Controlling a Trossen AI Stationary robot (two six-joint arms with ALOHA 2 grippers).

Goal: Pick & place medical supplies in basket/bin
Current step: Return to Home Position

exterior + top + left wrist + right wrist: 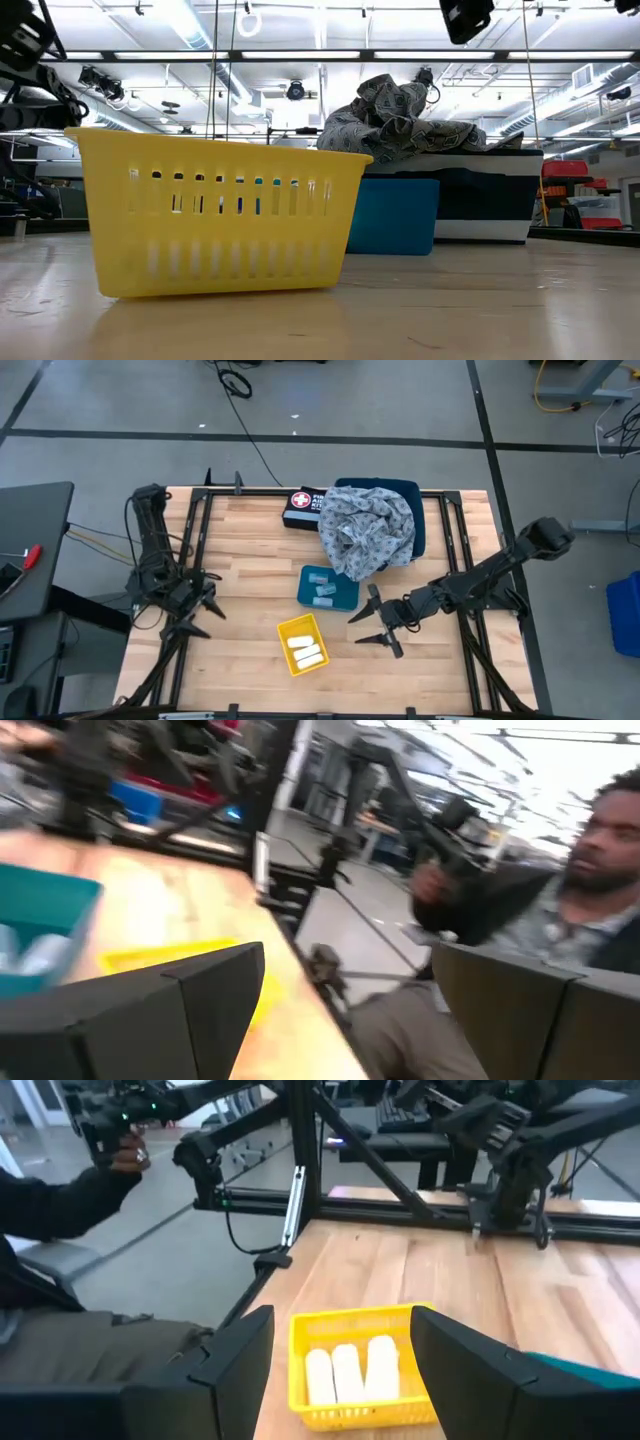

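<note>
Three white rolls (pixel 348 1370) lie side by side in a small yellow basket (pixel 303 644) near the table's near edge. Clear packets (pixel 322 588) sit in a teal bin (pixel 344 598) just beyond it. A grey speckled cloth (pixel 367 528) is heaped on a dark blue bin (pixel 415 510), draped over its rim. No blue-green cloth shows. My right gripper (pixel 356 630) is open, just right of the yellow basket (pixel 300 1342) and pointing at it. My left gripper (pixel 208 620) is open and is moving near the table's left side.
A black first-aid case (pixel 300 507) lies at the far edge, left of the cloth. A black frame rail (pixel 330 490) borders the table. A seated person (pixel 560 920) holding a controller (pixel 110 1125) is beyond the near edge. Bare wood (pixel 250 560) lies between the left arm and the bins.
</note>
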